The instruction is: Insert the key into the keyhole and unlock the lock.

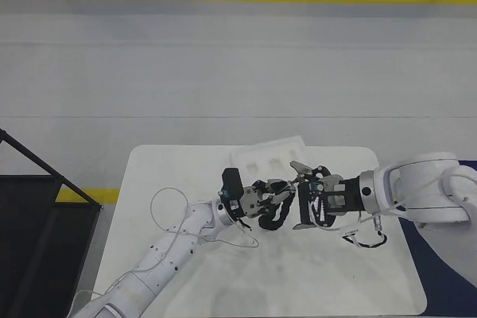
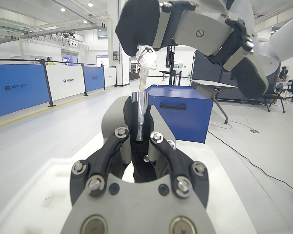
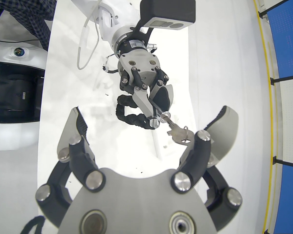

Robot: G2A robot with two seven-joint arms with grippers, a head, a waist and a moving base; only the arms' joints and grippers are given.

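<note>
We find the left gripper [image 2: 138, 109] clamped on the lock [image 2: 139, 118], a polished chrome cylinder trailing a black ribbed cable [image 3: 128, 118] beside its fingers. The flat silver key [image 3: 177, 132] sits in the keyhole, its bow just beside one dark pad of the right gripper [image 3: 151, 125], whose fingers stand wide apart.

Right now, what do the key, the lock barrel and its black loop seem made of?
The key: metal, satin silver-grey, soft glints. The lock barrel: polished metal, likely chromed; mirror-like reflections. The black loop: matte, ribbed sleeve, perhaps fabric or rubber; core hidden.
</note>
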